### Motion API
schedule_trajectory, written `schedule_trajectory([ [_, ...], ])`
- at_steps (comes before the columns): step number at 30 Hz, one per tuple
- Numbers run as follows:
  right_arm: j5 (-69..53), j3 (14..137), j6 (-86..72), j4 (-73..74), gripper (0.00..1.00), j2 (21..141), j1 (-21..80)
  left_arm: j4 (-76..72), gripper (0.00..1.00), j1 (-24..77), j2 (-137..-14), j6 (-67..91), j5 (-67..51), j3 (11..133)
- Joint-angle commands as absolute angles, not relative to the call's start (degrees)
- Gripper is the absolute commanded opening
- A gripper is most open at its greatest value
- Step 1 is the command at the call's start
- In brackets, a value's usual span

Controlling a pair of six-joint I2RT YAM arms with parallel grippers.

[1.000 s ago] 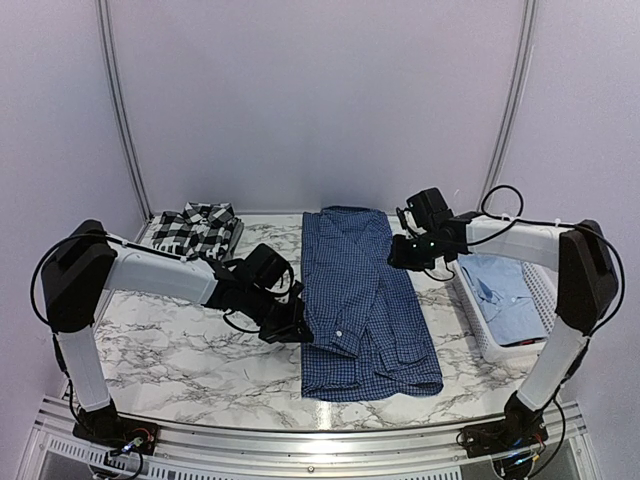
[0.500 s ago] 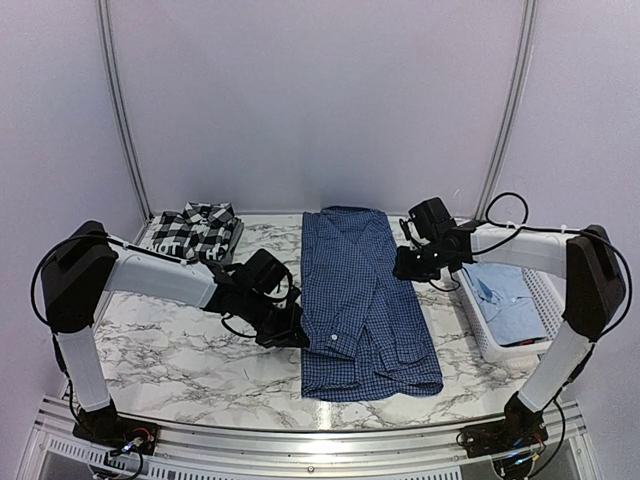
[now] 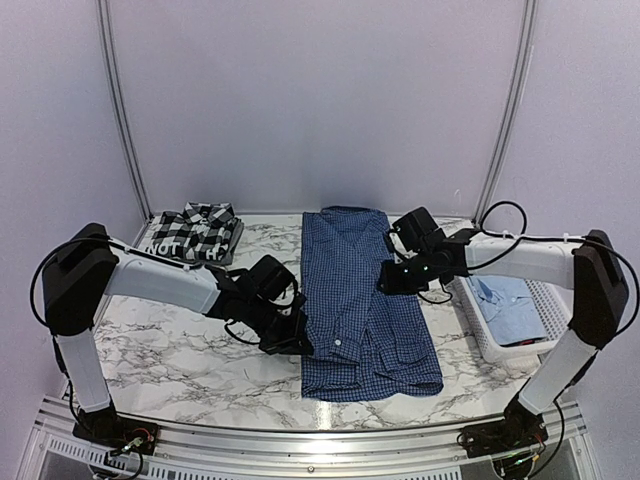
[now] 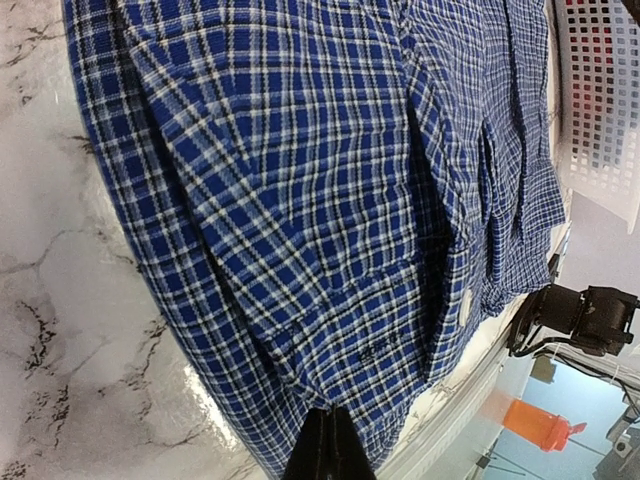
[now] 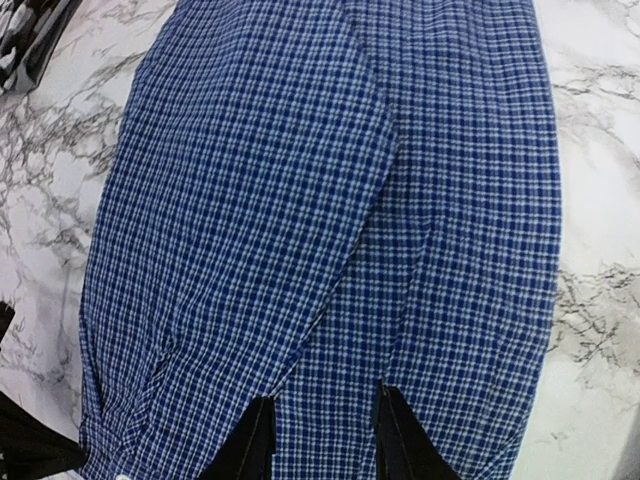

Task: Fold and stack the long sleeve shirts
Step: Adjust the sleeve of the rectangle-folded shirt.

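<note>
Right pincer (image 3: 386, 282) slid left over the blue shirt (image 3: 355, 260), released. Left pincer (image 3: 298, 344) clenched, maybe pinching its edge; table (image 3: 170, 350) to its left.

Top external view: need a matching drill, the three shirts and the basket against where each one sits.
1. dark blue checked shirt
2. black-and-white plaid shirt
3. pale blue shirt
4. white basket

A. at the right edge of the table
B. folded, at the far left corner
C. lying inside the basket
D. spread out at mid-table

Pairs: 1-D, 2-B, 3-C, 4-A
</note>
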State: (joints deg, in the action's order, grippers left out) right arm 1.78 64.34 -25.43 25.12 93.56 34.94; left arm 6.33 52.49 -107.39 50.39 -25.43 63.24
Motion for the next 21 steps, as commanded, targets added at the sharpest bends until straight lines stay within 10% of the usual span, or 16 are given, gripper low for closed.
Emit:
schedule_trajectory([
  [1,0.6,62.0,-26.0,26.4,0.3,90.9,39.3,8.1,0.0,53.2,-107.2,50.6,-25.4,64.4],
  [21,3.1,68.8,-26.5,26.5,0.31,95.8,42.1,8.0,0.0,53.3,-108.2,51.0,-23.5,68.0],
])
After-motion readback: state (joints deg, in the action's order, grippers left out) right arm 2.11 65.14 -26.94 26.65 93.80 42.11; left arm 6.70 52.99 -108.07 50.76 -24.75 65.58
